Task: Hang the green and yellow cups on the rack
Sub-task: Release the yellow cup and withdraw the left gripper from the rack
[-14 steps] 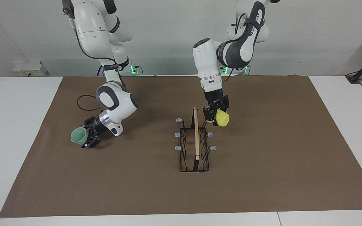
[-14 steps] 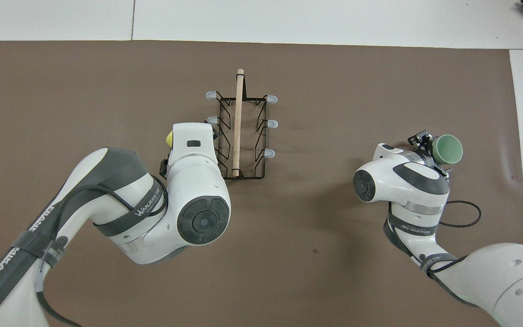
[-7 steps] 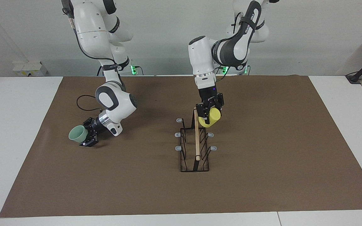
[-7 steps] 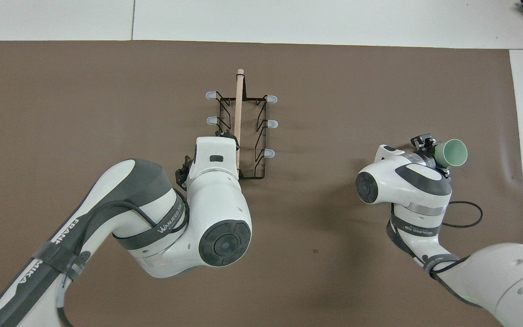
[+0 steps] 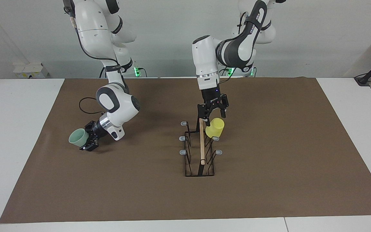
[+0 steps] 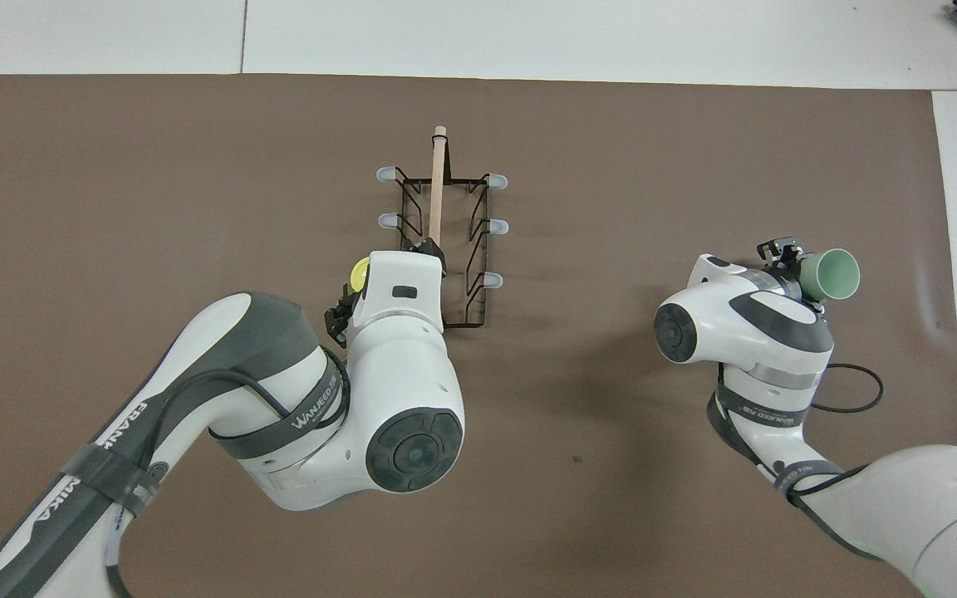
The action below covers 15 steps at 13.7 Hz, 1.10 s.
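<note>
A: Where's the yellow cup (image 5: pixel 214 127) at?

B: Mouth-down on the rack (image 5: pixel 199 149), on the peg nearest the robots on the left arm's side, around 1 o'clock from the rack's middle in the facing view. The left end effector (image 5: pixel 213 112) sits just above it, fingers spread, gripping nothing.

A: And the green cup (image 5: pixel 77 138)?

B: Clamped in the right end effector (image 5: pixel 88 142), tipped sideways over the surface near 9 o'clock, probably angled ready for a peg.

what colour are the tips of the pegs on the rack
Grey, on the black wire rack; the peg tips show best in the overhead view.
</note>
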Each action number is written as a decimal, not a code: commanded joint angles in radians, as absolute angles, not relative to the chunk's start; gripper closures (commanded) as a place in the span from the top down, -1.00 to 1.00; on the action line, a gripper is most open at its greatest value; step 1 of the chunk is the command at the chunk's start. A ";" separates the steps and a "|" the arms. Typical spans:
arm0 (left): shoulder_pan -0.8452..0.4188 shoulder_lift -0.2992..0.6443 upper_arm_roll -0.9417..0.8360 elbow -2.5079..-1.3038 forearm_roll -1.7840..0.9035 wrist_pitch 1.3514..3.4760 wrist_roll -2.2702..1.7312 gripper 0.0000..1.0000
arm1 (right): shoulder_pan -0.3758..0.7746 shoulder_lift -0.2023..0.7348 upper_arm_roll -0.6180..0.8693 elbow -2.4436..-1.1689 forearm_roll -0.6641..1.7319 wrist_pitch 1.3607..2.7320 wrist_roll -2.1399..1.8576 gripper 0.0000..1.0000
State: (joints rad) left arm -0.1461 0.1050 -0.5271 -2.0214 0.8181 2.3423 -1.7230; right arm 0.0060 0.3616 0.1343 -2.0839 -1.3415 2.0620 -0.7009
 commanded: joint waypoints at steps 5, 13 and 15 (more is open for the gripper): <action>-0.144 0.110 -0.390 -1.965 0.596 2.321 -1.171 1.00 | -0.035 0.333 0.143 -1.994 -1.140 2.109 -0.684 -1.00; -0.146 0.049 -0.169 -1.954 0.177 2.234 -0.437 1.00 | -0.058 0.267 0.144 -1.941 -0.922 2.157 -0.664 -1.00; -0.152 0.019 -0.105 -1.957 0.091 2.159 -0.242 1.00 | -0.058 0.244 0.178 -1.921 -0.823 2.140 -0.672 -1.00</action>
State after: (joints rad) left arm -0.1383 0.0700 -0.1595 -1.9435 0.1677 2.2341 -0.4045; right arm -0.0570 0.2800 0.1438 -1.9284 -0.9009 2.1599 -0.6770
